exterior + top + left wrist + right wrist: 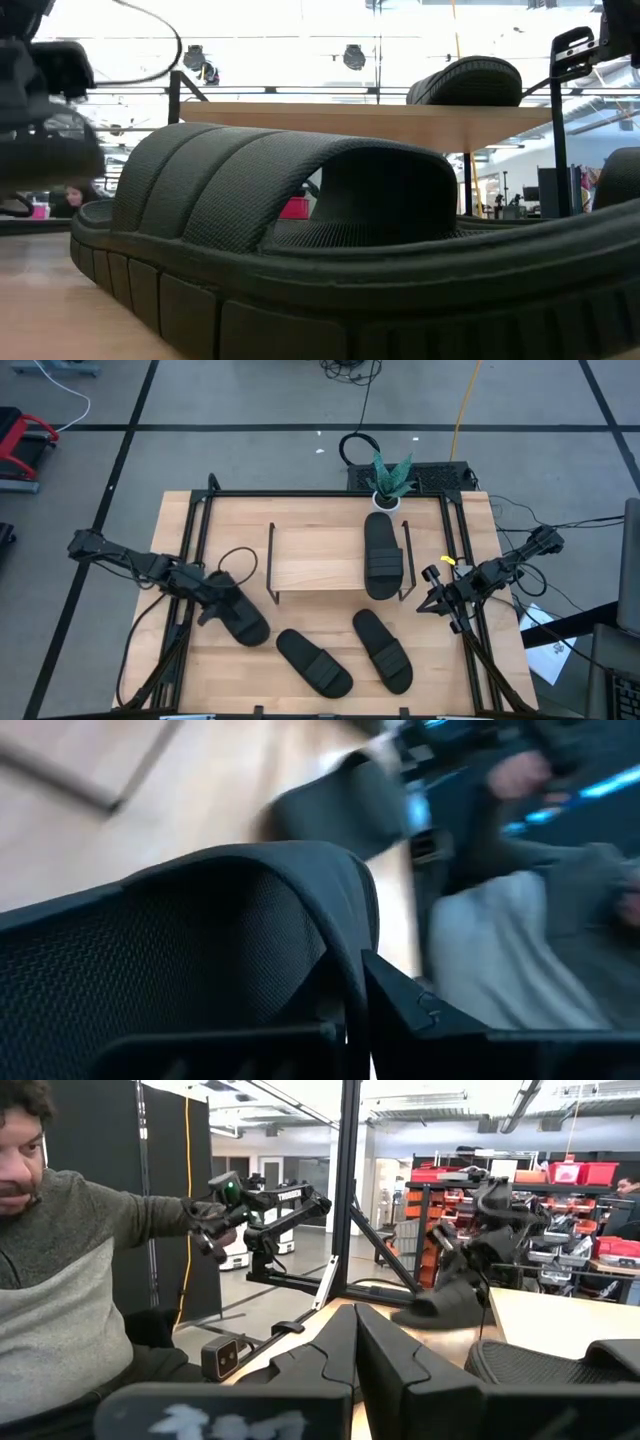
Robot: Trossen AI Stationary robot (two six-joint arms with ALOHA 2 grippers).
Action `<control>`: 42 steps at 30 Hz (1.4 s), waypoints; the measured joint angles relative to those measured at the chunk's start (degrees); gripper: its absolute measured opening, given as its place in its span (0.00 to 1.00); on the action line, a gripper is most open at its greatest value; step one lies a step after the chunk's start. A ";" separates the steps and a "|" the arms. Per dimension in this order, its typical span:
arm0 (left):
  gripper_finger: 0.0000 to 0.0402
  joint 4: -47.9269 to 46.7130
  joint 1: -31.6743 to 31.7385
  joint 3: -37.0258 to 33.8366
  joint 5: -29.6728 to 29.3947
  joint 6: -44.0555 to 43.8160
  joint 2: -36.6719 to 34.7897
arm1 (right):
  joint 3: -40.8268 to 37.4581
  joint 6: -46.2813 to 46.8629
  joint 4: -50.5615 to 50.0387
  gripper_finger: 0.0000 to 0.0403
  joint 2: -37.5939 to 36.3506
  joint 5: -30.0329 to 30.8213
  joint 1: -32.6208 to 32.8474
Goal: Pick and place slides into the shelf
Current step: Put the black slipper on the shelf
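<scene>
Four black slides show in the high view. One lies on the shelf's light top board, near its right end. Two more lie flat on the table in front of the shelf. The fourth slide is at the table's left, where my left gripper is shut on it. My right gripper hangs shut and empty over the table's right edge. In the low view, a near slide fills the picture, with the shelf behind it. My left gripper has the left slide by its ribbed strap, at the strap's edge. One finger lies outside the strap and the other is on its meshed inner side. In the right wrist view the slide tilts below the gripper.
A potted plant stands at the table's far edge behind the shelf. Black rails frame the tabletop. A person in a grey sweater sits close beside the table. Bare wood lies between the shelf and the near slides.
</scene>
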 joint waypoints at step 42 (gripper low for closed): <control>0.01 -22.75 24.64 65.06 23.62 56.93 44.92 | -0.02 -2.37 0.66 0.00 0.00 0.28 0.00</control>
